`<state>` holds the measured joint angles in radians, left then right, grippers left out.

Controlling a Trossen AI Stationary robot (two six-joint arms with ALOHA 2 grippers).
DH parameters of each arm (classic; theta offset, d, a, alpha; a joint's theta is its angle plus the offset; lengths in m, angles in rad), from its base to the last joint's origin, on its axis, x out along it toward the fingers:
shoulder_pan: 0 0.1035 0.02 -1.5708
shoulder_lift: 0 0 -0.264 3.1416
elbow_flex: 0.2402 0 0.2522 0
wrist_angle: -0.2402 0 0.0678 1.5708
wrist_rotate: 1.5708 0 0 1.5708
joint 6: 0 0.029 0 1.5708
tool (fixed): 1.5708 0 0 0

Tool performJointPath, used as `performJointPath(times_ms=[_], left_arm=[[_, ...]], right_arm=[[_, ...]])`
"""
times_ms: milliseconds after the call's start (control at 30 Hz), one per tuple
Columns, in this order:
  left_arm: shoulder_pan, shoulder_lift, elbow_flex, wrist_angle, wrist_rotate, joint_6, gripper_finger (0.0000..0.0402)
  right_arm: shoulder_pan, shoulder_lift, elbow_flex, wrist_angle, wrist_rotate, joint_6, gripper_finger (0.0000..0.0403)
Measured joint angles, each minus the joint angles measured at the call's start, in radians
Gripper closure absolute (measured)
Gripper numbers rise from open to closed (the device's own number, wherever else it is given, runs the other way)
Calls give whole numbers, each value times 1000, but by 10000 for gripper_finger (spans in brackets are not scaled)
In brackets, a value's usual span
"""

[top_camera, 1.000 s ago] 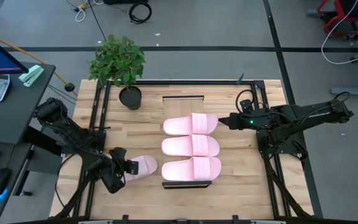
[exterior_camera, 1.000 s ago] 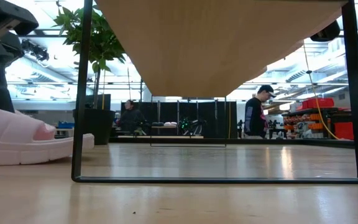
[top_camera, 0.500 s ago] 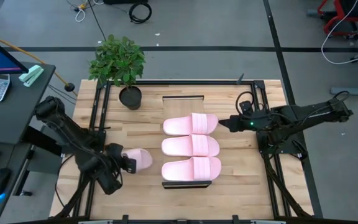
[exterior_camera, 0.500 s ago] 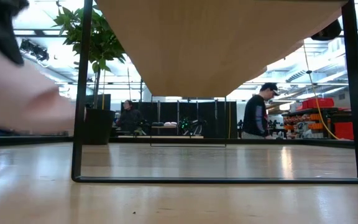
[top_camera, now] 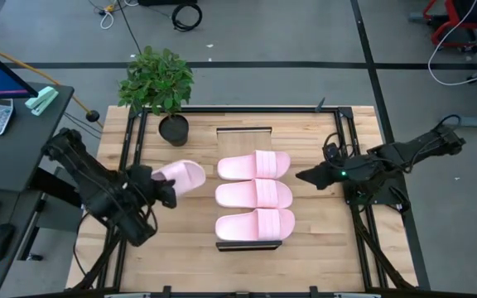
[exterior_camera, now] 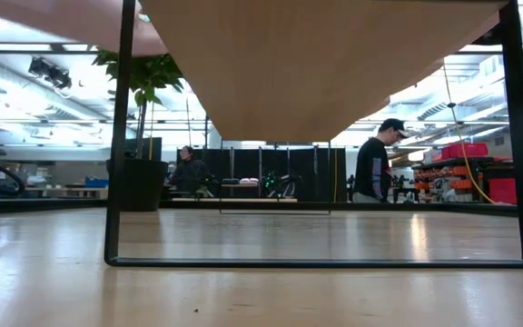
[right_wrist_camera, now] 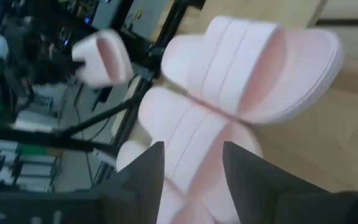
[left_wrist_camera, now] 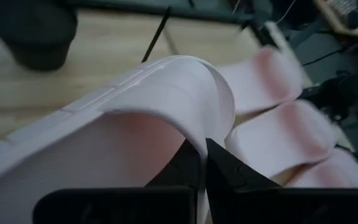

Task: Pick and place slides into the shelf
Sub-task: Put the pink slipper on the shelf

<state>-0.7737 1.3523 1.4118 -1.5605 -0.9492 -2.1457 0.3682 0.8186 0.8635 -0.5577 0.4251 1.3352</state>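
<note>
My left gripper (top_camera: 166, 194) is clenched on the strap of the fourth slide (top_camera: 182, 175), held up left of the shelf (top_camera: 243, 131). Three slides (top_camera: 254, 193) already fill the near and middle shelf; only the far end is bare. I should carry it high over the rail, level it, then lower. My right gripper (top_camera: 303, 176), fingers apart, waits right of the row.

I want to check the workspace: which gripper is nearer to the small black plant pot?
Left. The left gripper, shut on a pale pink foam slide, is just in front of the black plant pot. The right gripper, open, waits across the shelf, beyond the three shelved slides.
</note>
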Motion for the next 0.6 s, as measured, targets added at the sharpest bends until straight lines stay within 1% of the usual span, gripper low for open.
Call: performJointPath(times_ms=[100,200,433,600], left_arm=[[50,0,24,63,-43,98,390],[110,0,28,193,-53,234,390],[247,0,28,541,-32,618,390],[334,5,28,735,-8,804,390]], right_arm=[[39,-9,0,-40,0,22,234],[76,-17,0,-98,24,89,234],[163,-81,0,-123,177,104,235],[215,-155,0,-126,315,41,251]])
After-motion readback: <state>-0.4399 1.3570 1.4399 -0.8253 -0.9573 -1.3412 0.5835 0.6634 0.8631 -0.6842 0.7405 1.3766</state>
